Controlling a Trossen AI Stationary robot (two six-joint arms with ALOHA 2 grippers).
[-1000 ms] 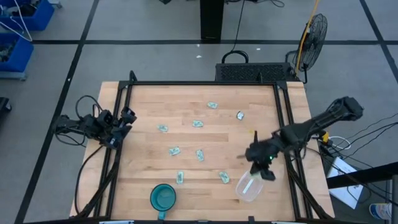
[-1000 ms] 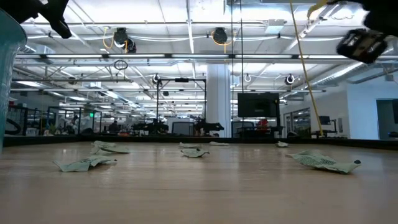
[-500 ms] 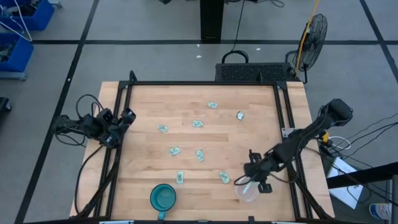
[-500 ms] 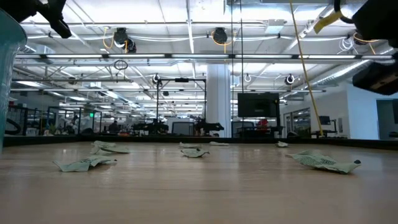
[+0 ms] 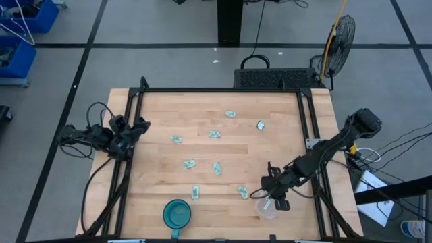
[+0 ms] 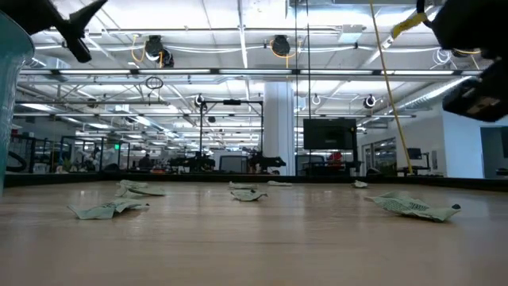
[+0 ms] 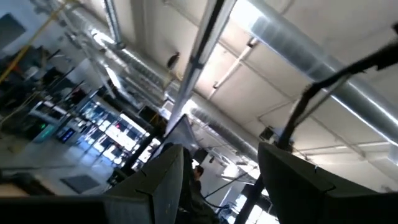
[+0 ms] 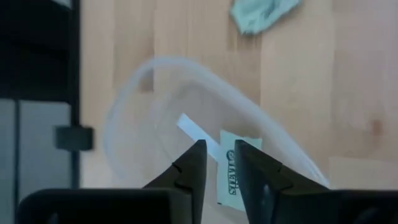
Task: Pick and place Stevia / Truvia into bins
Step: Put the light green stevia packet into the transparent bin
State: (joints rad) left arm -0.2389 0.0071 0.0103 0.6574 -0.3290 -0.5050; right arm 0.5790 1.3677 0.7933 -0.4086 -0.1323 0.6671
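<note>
Several pale green and white sachets lie scattered flat on the wooden table, among them one at the middle (image 5: 214, 134), one near my right gripper (image 5: 243, 192) and one close to the low camera (image 6: 107, 210). The clear tub (image 5: 264, 212) stands on the table near its near right corner. My right gripper (image 5: 273, 197) hangs just above the tub and points down into it, its fingers (image 8: 219, 149) a narrow gap apart with a green-white sachet seen between them. The green-white sachet (image 8: 247, 137) and a white strip (image 8: 196, 135) lie in the tub (image 8: 124, 124). My left gripper (image 5: 140, 125) waits open at the left edge.
A teal round bowl (image 5: 177, 214) stands at the near edge, left of the tub, and it also shows in the low view (image 6: 12, 103). Black frame rails (image 5: 312, 135) run along the table's left and right sides. Bare wood lies between the sachets.
My right gripper has gone toward the table's near edge and a little left, and down, from beside the tub's far rim to over its inside. My left gripper has turned a little in place.
</note>
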